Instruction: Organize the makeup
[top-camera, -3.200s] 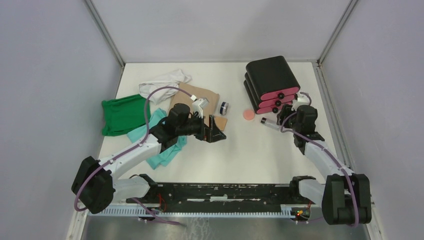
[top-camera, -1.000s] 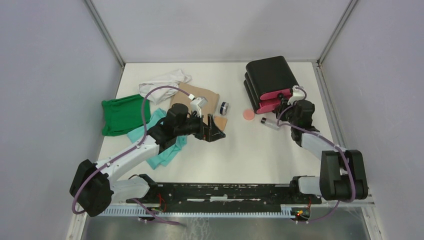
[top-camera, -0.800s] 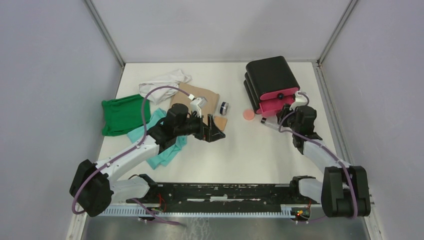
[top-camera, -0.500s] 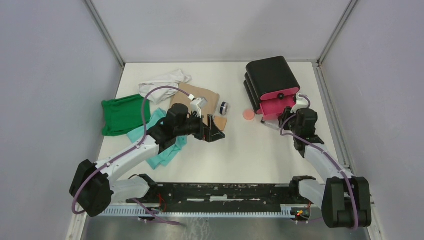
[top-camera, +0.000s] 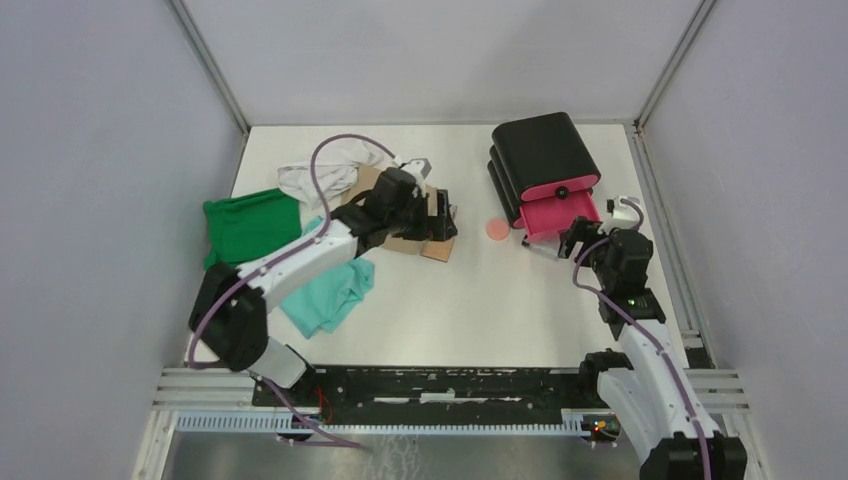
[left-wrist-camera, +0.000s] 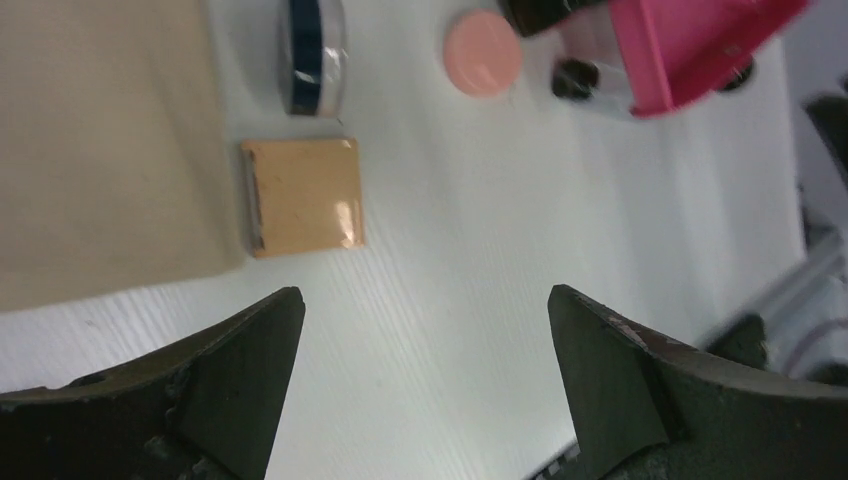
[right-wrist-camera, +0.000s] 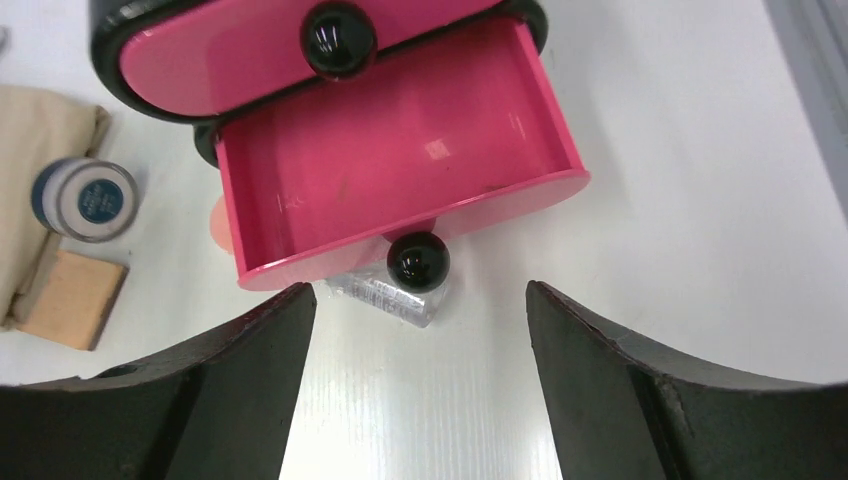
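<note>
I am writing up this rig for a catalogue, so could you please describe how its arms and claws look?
The left arm and right arm have white link shells between bulky black joint housings, and a purple cable loops along each. The left claw and right claw are black, with two broad, wedge-shaped fingers whose edges look scuffed pale.

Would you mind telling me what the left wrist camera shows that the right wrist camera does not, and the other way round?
Only the left wrist view shows the salmon-pink puff whole, and the open left gripper. Only the right wrist view shows the open pink drawer with its empty inside, the closed drawer above it, and the open right gripper. Both show the small round jar, the tan square pad and the tan cloth; the left wrist view catches just a corner of the open drawer.
</note>
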